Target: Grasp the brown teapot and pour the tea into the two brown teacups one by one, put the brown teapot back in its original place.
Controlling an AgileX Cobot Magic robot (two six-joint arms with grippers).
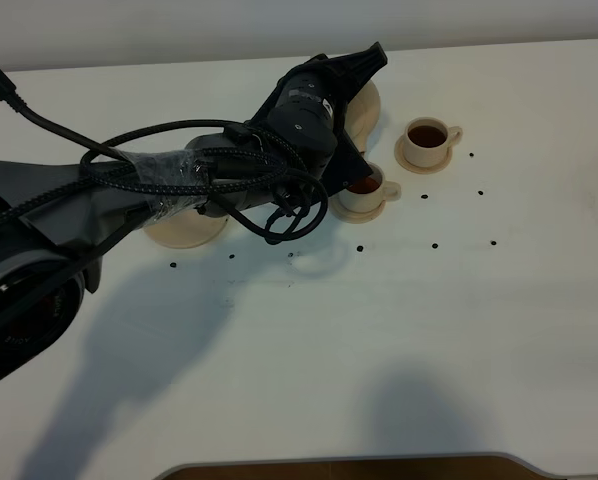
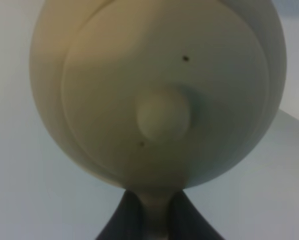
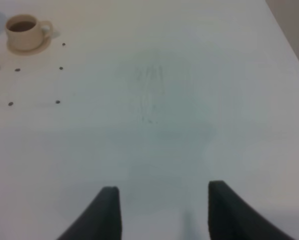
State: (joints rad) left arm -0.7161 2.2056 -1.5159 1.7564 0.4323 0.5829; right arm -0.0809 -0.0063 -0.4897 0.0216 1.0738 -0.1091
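Observation:
My left gripper (image 1: 354,78) reaches across the table and is shut on the brown teapot (image 1: 367,103), held in the air just behind the near teacup (image 1: 362,192). In the left wrist view the teapot (image 2: 159,90) fills the frame, and the dark fingers (image 2: 124,220) clamp its handle. Both teacups hold dark tea and sit on small saucers. The far one (image 1: 426,140) also shows in the right wrist view (image 3: 24,31). The wide round saucer (image 1: 184,230) lies bare, partly under my left arm. My right gripper (image 3: 162,210) is open and empty over bare table.
The white table (image 1: 399,330) carries several small dark dots (image 1: 435,245) around the cups. My left arm and its cables (image 1: 179,175) stretch over the left half. The table's front edge (image 1: 359,462) is near the bottom of the exterior high view.

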